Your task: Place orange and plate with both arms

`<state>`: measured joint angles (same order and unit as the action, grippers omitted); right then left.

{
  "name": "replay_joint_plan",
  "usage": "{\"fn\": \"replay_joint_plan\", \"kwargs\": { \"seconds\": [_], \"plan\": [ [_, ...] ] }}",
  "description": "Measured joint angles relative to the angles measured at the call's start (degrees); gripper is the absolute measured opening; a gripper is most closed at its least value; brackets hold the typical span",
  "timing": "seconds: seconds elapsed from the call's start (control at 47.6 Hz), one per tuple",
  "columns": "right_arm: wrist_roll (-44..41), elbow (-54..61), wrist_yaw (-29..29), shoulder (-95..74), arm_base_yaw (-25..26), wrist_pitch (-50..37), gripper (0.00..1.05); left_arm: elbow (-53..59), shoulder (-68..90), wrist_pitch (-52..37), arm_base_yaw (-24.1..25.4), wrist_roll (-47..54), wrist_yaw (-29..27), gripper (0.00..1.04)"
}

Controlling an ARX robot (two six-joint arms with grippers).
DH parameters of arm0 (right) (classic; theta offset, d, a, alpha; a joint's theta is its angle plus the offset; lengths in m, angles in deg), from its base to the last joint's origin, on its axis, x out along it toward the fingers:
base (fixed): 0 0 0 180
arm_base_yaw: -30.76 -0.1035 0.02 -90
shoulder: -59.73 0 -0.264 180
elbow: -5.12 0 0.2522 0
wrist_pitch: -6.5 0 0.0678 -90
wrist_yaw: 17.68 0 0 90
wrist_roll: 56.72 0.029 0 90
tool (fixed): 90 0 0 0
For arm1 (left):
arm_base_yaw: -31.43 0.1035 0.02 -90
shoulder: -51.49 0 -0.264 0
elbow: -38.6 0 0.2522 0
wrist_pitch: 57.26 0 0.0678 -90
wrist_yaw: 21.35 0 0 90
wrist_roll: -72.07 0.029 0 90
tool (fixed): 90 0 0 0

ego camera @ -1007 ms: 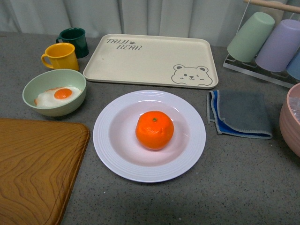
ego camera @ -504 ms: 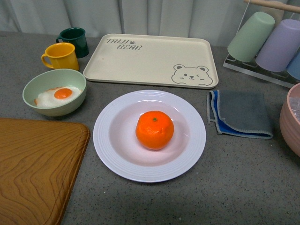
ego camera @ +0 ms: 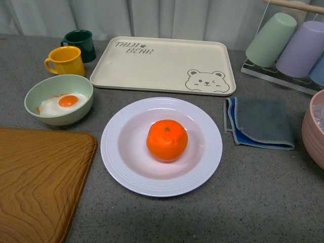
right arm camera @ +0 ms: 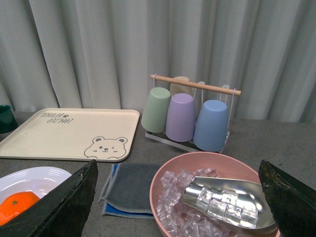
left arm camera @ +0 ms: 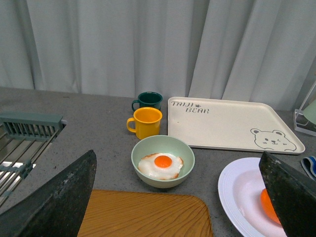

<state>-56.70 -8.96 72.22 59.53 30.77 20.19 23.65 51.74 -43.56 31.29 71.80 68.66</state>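
The orange point(ego camera: 167, 140) sits in the middle of the white ridged plate point(ego camera: 121, 167) on the grey table, in front of the beige bear tray point(ego camera: 162, 63). Neither arm shows in the front view. In the left wrist view the plate point(left arm camera: 232, 182) and a sliver of the orange point(left arm camera: 266, 205) lie beside one dark finger; my left gripper point(left arm camera: 180, 197) is open and empty, over the wooden board and green bowl. In the right wrist view the orange point(right arm camera: 17, 205) on the plate point(right arm camera: 29, 177) shows at the edge; my right gripper point(right arm camera: 180, 197) is open and empty above the pink ice bowl.
A pale green bowl with a fried egg point(ego camera: 58, 99), a yellow mug point(ego camera: 66, 61) and a dark green mug point(ego camera: 81, 43) stand at the left. A wooden board point(ego camera: 35, 182) lies front left. A grey-blue cloth point(ego camera: 260, 122), a pink bowl of ice point(right arm camera: 212, 197) and a cup rack point(right arm camera: 190, 113) are at the right.
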Motion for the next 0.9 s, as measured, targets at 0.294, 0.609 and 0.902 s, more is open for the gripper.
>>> {"fn": "replay_joint_plan", "kwargs": {
  "seconds": [0.294,0.609,0.902],
  "plan": [
    [-8.9,-0.8,5.6,-17.7,-5.5,-11.3,0.95,0.0,0.0,0.0,0.0,0.0,0.0,0.98],
    [1.3,-15.0,-0.7,-71.8,-12.4,-37.1,0.95,0.0,0.0,0.0,0.0,0.0,0.0,0.98],
    [20.5,-24.0,-9.8,-92.6,-14.5,-36.0,0.95,0.0,0.0,0.0,0.0,0.0,0.0,0.98]
  ]
}}
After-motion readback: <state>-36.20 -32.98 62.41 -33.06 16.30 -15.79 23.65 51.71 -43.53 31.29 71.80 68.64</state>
